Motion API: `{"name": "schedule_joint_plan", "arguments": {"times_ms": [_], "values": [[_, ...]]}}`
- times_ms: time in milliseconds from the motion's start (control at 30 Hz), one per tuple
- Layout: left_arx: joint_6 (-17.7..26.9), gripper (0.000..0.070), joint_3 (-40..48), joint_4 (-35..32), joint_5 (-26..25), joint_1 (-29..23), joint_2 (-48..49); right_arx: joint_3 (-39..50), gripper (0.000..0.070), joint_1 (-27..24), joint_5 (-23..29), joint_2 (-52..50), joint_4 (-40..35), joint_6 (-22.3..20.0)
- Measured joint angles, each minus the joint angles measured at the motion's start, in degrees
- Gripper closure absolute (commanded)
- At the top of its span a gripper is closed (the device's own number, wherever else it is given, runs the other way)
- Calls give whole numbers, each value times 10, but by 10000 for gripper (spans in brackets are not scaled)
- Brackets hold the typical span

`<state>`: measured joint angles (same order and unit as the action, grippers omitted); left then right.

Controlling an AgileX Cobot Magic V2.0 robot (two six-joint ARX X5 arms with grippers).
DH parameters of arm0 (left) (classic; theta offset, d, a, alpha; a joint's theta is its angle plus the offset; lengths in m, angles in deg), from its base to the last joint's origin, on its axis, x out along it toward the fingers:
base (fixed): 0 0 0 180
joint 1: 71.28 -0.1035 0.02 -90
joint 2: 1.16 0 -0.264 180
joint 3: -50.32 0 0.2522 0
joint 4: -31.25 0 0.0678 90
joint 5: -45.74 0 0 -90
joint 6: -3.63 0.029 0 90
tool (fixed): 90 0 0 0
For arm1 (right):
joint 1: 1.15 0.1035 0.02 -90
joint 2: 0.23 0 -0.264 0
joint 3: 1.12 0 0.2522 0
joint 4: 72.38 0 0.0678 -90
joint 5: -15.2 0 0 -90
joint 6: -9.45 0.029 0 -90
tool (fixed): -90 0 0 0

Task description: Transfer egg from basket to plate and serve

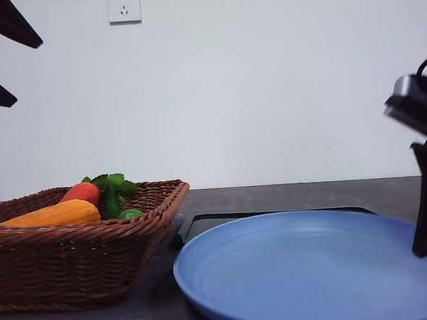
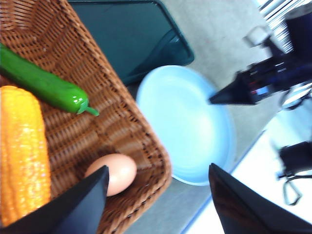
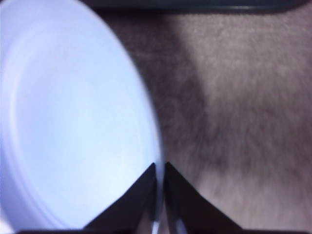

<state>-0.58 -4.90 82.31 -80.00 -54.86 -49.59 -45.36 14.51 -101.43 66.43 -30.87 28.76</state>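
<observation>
The egg [image 2: 117, 171], pinkish-brown, lies in a corner of the wicker basket [image 2: 122, 117], and the basket [image 1: 74, 255] stands at the left of the table. My left gripper [image 2: 157, 168] hovers above that corner with its jaws wide open and empty; it also shows high up [image 1: 31, 75]. The light blue plate [image 1: 307, 270] rests to the right of the basket. My right gripper [image 3: 160, 168] has its two fingers pinched together on the plate's rim [image 3: 157, 146], at the right side of the plate [image 1: 425, 248].
In the basket lie a yellow corn cob [image 2: 24, 151], a green pepper [image 2: 48, 87] and a red-orange vegetable with green leaves [image 1: 81, 191]. A black tray [image 2: 131, 34] sits behind the plate, partly under it. Bare grey tabletop [image 3: 243, 97] lies to the plate's right.
</observation>
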Motion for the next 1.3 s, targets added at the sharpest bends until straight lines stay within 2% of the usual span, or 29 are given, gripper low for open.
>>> {"name": "schedule_joint_plan", "arguments": {"times_ms": [167, 333, 533, 633, 733, 867, 1300], "values": [[60, 271, -33, 29, 123, 55, -43, 0, 700, -9, 0, -77, 72, 0], [120, 271, -96, 78, 187, 118, -121, 0, 700, -15, 1, -158, 114, 0], [180, 272, -168, 132, 200, 171, -233, -2, 700, -28, 0, -245, 149, 0], [208, 272, -201, 153, 234, 192, -288, -13, 700, -37, 1, -277, 164, 0], [224, 272, -231, 174, 262, 204, -337, -30, 700, -40, 1, -302, 165, 3], [235, 273, -254, 187, 267, 208, -390, -52, 700, -41, 0, -324, 166, 5], [269, 275, -257, 202, 268, 209, -439, -72, 700, -41, 0, -336, 166, 5]]}}
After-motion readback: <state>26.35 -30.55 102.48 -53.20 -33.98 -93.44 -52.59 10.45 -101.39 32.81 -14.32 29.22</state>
